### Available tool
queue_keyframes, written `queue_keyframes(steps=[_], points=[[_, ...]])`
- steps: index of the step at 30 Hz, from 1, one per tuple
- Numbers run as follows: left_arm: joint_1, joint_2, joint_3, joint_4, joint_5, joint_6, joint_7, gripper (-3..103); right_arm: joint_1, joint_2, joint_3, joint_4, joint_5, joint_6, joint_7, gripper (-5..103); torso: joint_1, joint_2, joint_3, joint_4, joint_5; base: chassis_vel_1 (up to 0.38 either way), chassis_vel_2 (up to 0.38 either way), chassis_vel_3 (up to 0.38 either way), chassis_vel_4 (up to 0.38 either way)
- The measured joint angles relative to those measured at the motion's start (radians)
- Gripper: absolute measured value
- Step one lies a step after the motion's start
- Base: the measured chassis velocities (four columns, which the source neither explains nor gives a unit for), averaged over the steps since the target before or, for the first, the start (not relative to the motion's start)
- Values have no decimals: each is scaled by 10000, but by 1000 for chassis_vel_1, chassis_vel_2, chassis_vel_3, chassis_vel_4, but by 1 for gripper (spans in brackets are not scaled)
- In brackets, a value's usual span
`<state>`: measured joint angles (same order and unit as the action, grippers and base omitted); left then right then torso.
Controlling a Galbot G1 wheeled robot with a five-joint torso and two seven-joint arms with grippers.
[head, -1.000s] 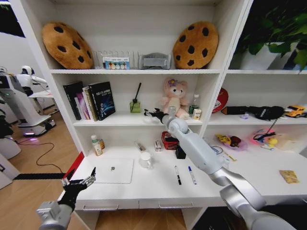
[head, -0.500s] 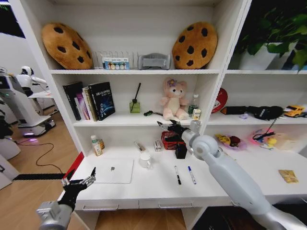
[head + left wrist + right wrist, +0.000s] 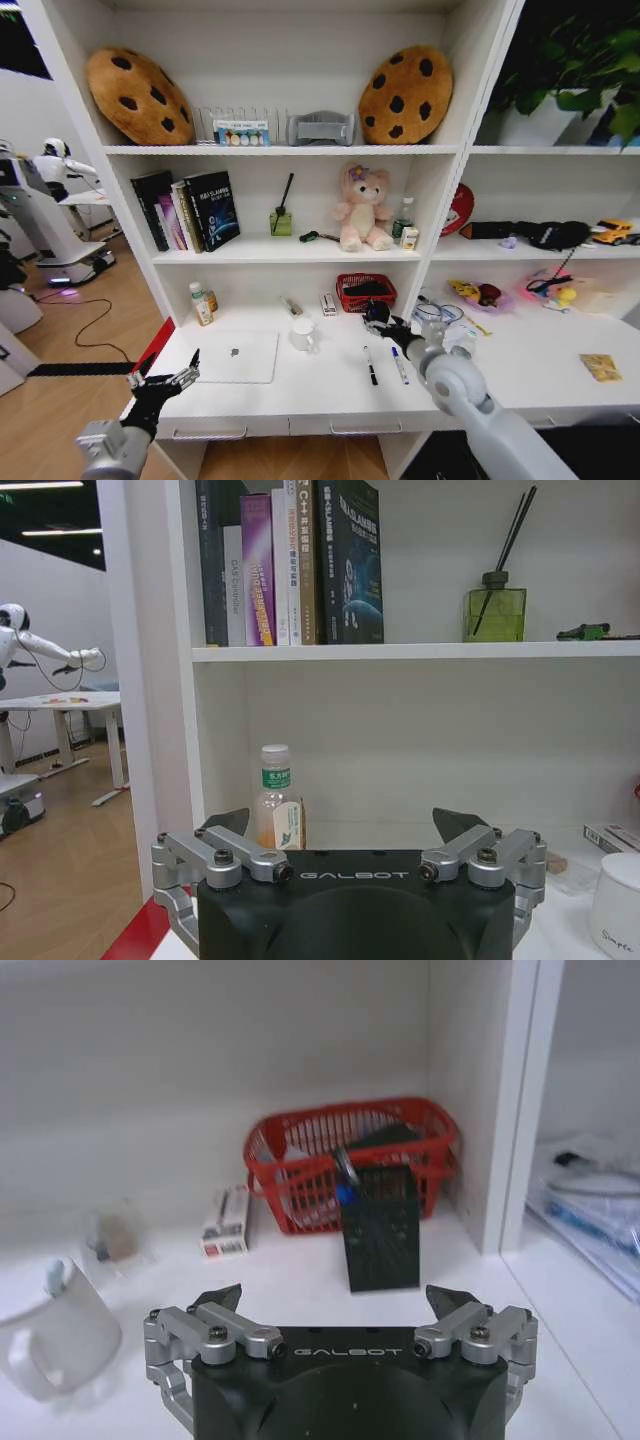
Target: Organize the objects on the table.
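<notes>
Two pens (image 3: 385,365) near right gripper (image 3: 378,318), jaws open, empty; low sweep may roll them. Left gripper (image 3: 163,385) open, idle beside laptop (image 3: 236,357).

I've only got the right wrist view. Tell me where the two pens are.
Observer: The black pen and blue pen lie side by side on the table, between the right gripper and the front edge.
Operator: Now give me the laptop.
Observer: The silver laptop lies closed, to the left of the white mug.
Operator: Report the left gripper.
Observer: The left gripper hovers at the table's front left corner, fingers open.
</notes>
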<state>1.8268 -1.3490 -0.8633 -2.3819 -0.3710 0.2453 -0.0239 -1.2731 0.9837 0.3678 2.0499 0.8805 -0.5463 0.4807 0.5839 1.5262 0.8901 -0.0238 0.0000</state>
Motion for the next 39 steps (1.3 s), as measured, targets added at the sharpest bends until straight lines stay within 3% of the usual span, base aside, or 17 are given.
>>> queue_keyframes(steps=[11, 21, 33, 34, 39], points=[[0, 0, 0, 0, 0, 0, 0, 100, -286, 641, -100, -1040, -427, 258, 256, 100, 2, -1, 1, 0, -1, 0, 0, 0, 0], [0, 0, 0, 0, 0, 0, 0, 100, 477, 868, -529, -1846, -632, 376, -105, 101, 2, -1, 0, 0, -1, 0, 0, 0, 0], [0, 0, 0, 0, 0, 0, 0, 100, 1288, 890, -1199, -2294, -461, 187, 52, 96, 2, -1, 1, 0, 1, 0, 0, 0, 0], [0, 0, 0, 0, 0, 0, 0, 100, 1367, 847, -1279, -2348, -401, 146, 94, 91, 1, -1, 1, 0, -1, 0, 0, 0, 0], [0, 0, 0, 0, 0, 0, 0, 100, 1426, 826, -1393, -2461, -341, 90, 151, 88, 2, -1, 1, -1, -1, 0, 0, 0, 0]])
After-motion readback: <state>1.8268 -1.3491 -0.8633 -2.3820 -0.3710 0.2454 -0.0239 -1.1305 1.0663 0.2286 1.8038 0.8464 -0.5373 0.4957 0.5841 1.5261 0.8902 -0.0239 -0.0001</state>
